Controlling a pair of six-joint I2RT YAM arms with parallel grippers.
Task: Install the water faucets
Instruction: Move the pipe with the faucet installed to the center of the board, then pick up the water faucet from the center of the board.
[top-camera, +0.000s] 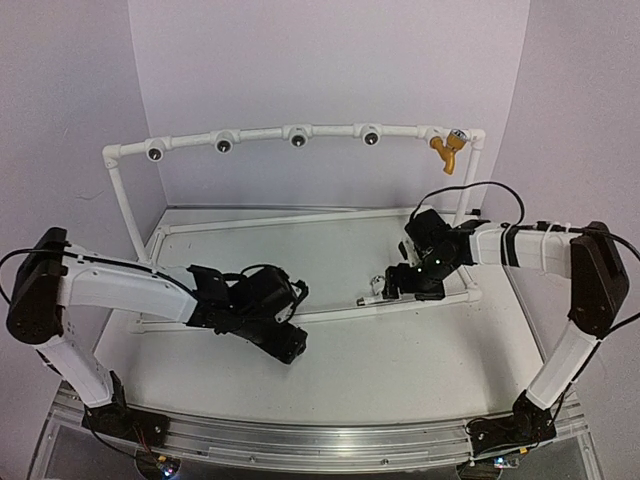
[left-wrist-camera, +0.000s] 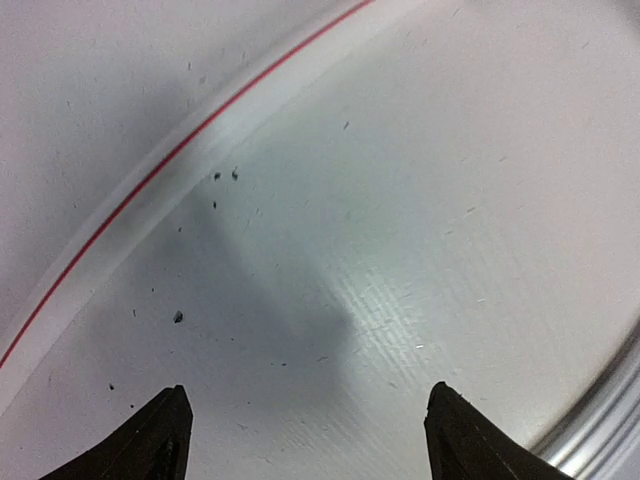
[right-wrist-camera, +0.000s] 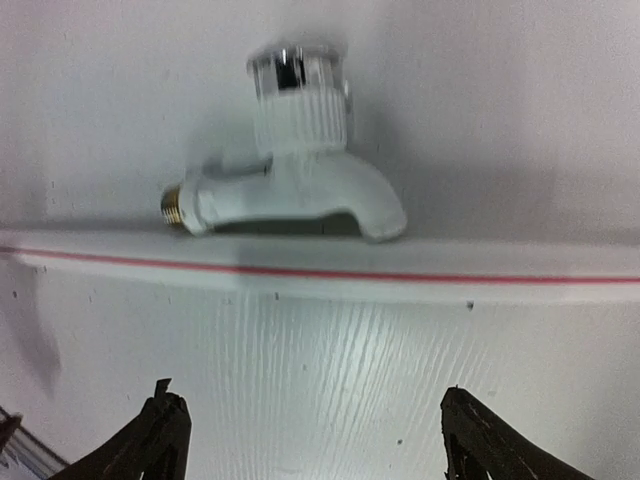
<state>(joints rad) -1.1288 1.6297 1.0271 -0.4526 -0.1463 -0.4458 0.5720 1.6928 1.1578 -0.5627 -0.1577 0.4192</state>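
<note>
Yellow faucet (top-camera: 447, 150): hangs at the right end of the frame's (top-camera: 335, 130) top pipe. White faucet (right-wrist-camera: 290, 170): lies on the bench (top-camera: 400, 360) just beside the frame's front rail. Right pincer (right-wrist-camera: 310, 440): wide, empty, facing the white faucet across that rail. Left pincer (left-wrist-camera: 310, 440): wide, empty, over the bench near the same rail.

A low white red-striped pipe (right-wrist-camera: 450, 265) lies crosswise between my right claw (right-wrist-camera: 310, 400) and the small white plastic faucet (right-wrist-camera: 300, 190) just behind it. The white tabletop (right-wrist-camera: 330, 350) up to that pipe is open. My left claw (left-wrist-camera: 308, 392) faces open tabletop, with a pipe slanting beyond.
</note>
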